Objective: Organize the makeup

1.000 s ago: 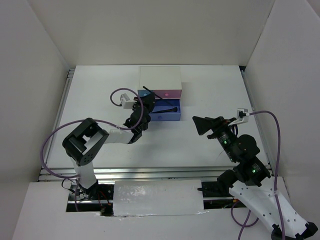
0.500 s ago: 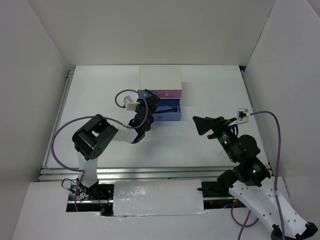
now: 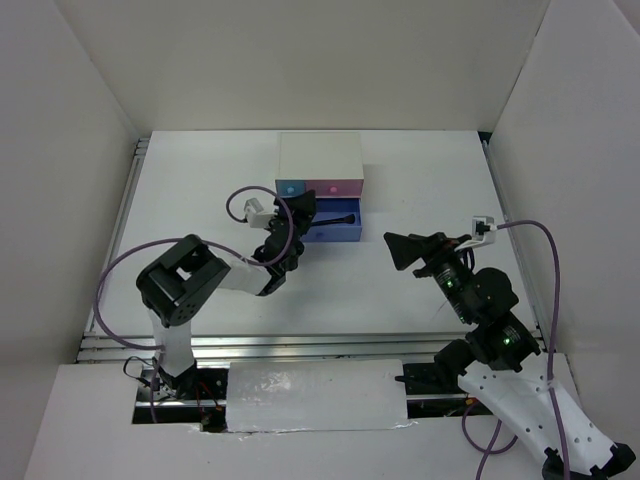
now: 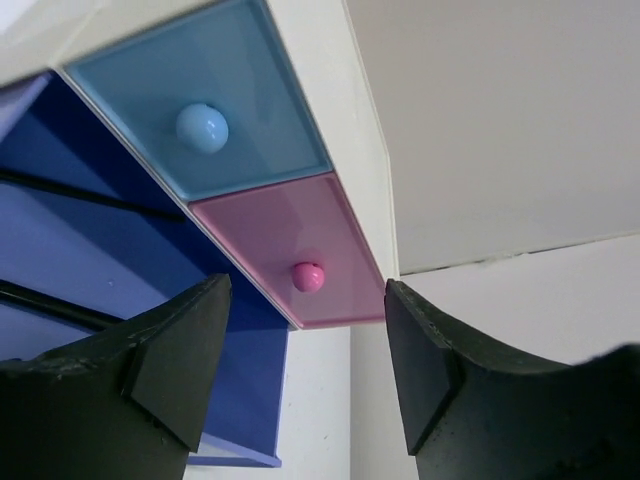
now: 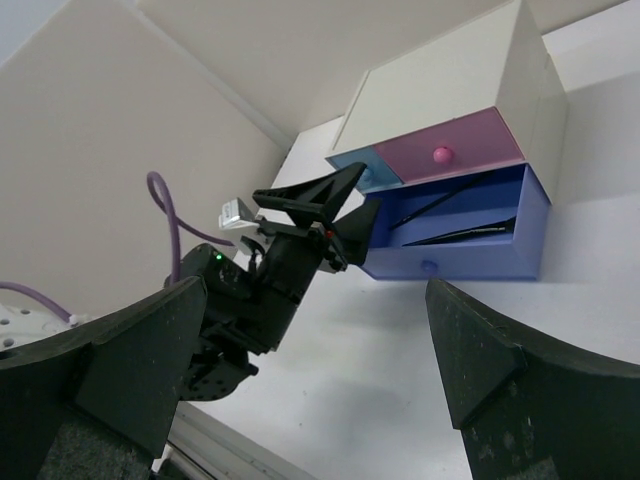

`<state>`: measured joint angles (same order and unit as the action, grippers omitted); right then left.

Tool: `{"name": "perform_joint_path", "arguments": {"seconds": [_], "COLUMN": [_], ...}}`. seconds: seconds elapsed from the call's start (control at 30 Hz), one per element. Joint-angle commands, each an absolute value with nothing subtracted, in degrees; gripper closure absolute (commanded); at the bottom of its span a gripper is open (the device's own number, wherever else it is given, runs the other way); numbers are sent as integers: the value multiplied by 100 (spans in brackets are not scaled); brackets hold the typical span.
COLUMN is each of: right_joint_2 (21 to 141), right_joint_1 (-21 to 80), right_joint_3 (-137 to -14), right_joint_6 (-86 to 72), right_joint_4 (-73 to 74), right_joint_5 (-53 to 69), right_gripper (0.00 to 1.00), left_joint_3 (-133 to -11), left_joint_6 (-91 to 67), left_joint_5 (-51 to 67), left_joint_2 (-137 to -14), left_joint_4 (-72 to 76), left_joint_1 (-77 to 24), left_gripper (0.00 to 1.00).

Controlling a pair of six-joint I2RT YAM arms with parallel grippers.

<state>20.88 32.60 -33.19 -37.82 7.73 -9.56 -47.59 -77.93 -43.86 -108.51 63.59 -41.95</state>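
The makeup in view is a black brush and a thin black pencil lying in the pulled-out dark-blue drawer under the white box. The brush shows from above. My left gripper hovers at the drawer's left end, open, with nothing between its fingers. In its wrist view the left gripper faces the light-blue drawer and the pink drawer, both closed. My right gripper stands open and empty to the right, well apart from the box. From the right wrist, the right gripper frames the left gripper.
The white box stands at the back middle of the white table. White walls enclose the table on three sides. A purple cable loops above the left wrist. Metal rails run along the near edge.
My left gripper held a slanted black pencil over the drawer's left end. Its jaws have since opened and drawn slightly back, and the pencil is out of them. The right arm has stayed put.
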Motion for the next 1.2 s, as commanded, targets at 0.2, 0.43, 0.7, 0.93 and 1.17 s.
{"name": "perform_joint_path", "arguments": {"seconds": [0.2, 0.43, 0.7, 0.93, 1.17], "right_joint_2": [2610, 3418, 5684, 8300, 10036], "right_joint_1": [3234, 3252, 3296, 3305, 3305], "right_joint_3": [-3173, -1920, -1564, -2258, -2802], "right_joint_6": [-4112, -6042, -7512, -8533, -9369], "right_joint_4": [291, -1666, -3628, -4534, -5573], "right_joint_5": [-625, -106, -887, -774, -598], "right_gripper": [2, 78, 100, 100, 100], "left_joint_3": [-5347, -6916, -6882, -6593, -5890], "left_joint_6": [-7647, -6514, -5468, -4177, -4105], "left_joint_5": [-4455, -4456, -3472, -3199, -3463], "left_joint_2": [-8415, -7139, -5706, -5099, -4001], "left_joint_4": [2822, -2097, -4312, -5090, -4686], "left_joint_1": [-4236, -4192, -4131, -4148, -4122], "left_gripper": [2, 1, 1, 0, 1]}}
